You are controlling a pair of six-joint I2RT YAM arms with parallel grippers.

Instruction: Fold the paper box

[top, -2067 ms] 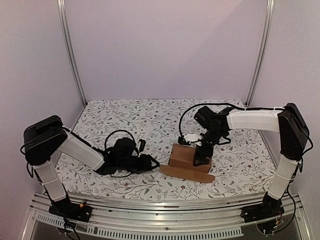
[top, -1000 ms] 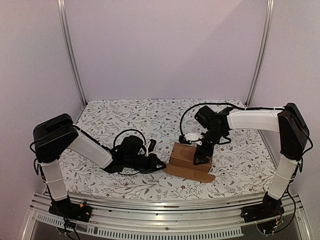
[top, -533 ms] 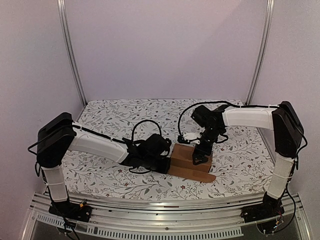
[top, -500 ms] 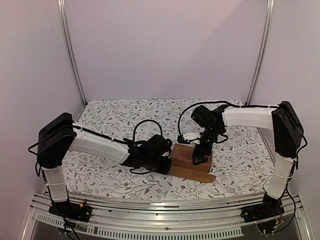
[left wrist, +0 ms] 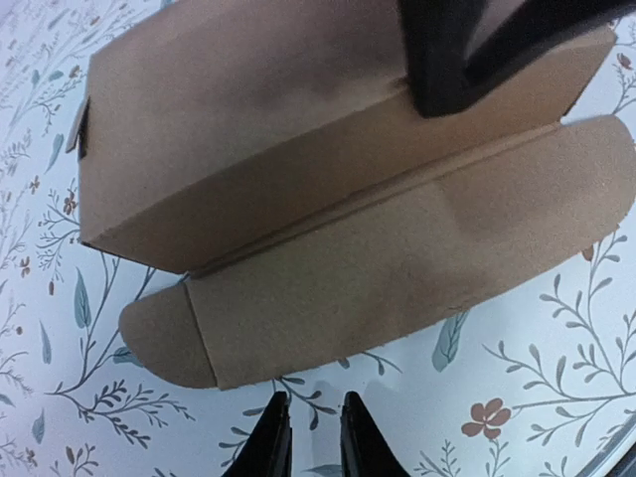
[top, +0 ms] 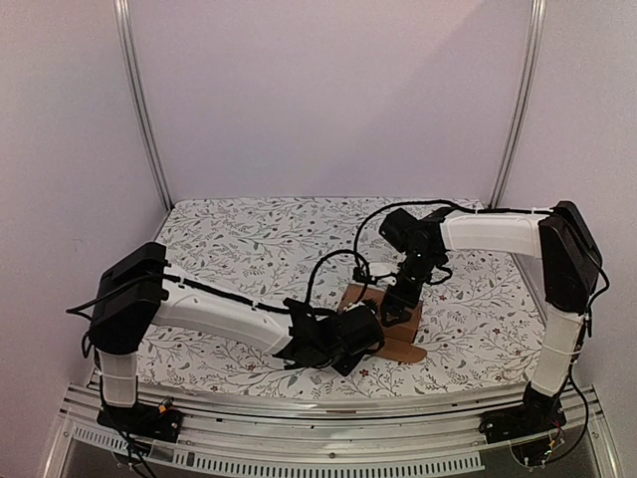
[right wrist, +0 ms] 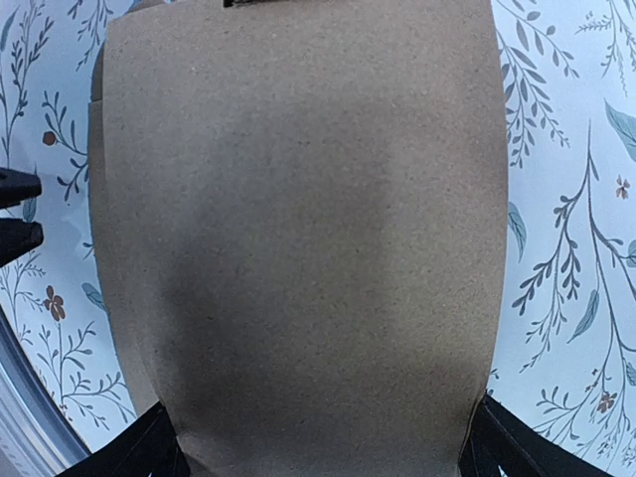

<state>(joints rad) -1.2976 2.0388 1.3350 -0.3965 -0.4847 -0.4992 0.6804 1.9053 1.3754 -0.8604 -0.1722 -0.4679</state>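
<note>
One paper box (left wrist: 298,149), long axis L-R, flap (left wrist: 397,278) toward bases (top: 147,422), L pincer (left wrist: 313,442) slightly open, empty, R pincer (right wrist: 318,442) astride, grip unclear

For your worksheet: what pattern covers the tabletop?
Tabletop: leafy floral vines on white; clearest in left wrist view.

No readable text anywhere; the paper box (left wrist: 248,149) looks unmarked.

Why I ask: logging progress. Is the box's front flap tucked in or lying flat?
Lying flat: the paper box has its rounded flap spread on the table, untucked.
</note>
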